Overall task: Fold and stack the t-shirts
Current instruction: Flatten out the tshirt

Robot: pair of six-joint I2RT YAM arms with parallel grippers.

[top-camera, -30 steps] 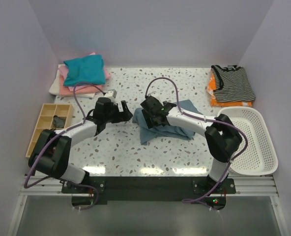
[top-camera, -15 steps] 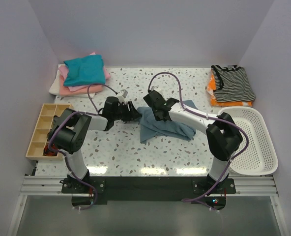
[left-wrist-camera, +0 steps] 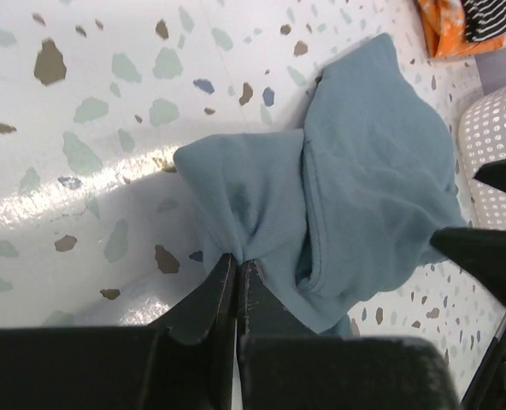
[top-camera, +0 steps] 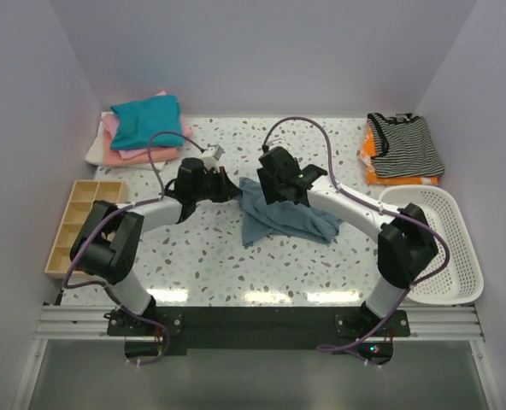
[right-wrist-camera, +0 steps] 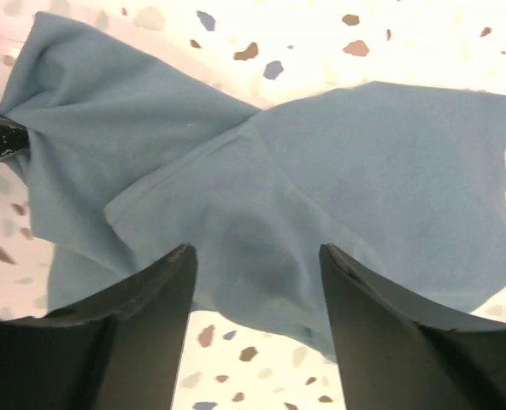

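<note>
Slate-blue t-shirt (top-camera: pixel 283 218) lies crumpled on the speckled tabletop (top-camera: pixel 236 265), left of the white basket (top-camera: pixel 458 256) and not touching it. Its long axis runs roughly side to side, with the basket-side end dropping a little toward the near edge. The end pointing away from the basket is drawn into a narrow bunched tip. The basket-side end is broad and lumpy, with one flap lying over the rest. Neck and sleeves not made out.

Left tool (left-wrist-camera: pixel 236 263) is at the narrow tip, on the shirt's side farthest from the basket. Its fingers are pressed together with a gather of blue cloth nipped at their ends, and folds fan out from the pinch.

Right tool (right-wrist-camera: pixel 255 254) is over the shirt, nearer the basket than the left tool. Its fingers are spread wide with cloth showing between and below them, nothing clamped. Cannot tell whether the tips touch the fabric.

Folded teal t-shirt (top-camera: pixel 148 120) tops a pink t-shirt (top-camera: pixel 125 155) and a white t-shirt (top-camera: pixel 95 152) at the far corner opposite the basket. Striped pile (top-camera: pixel 403 145) sits just beyond the basket. Wooden tray (top-camera: pixel 73 222) sits across the tabletop from the basket.
</note>
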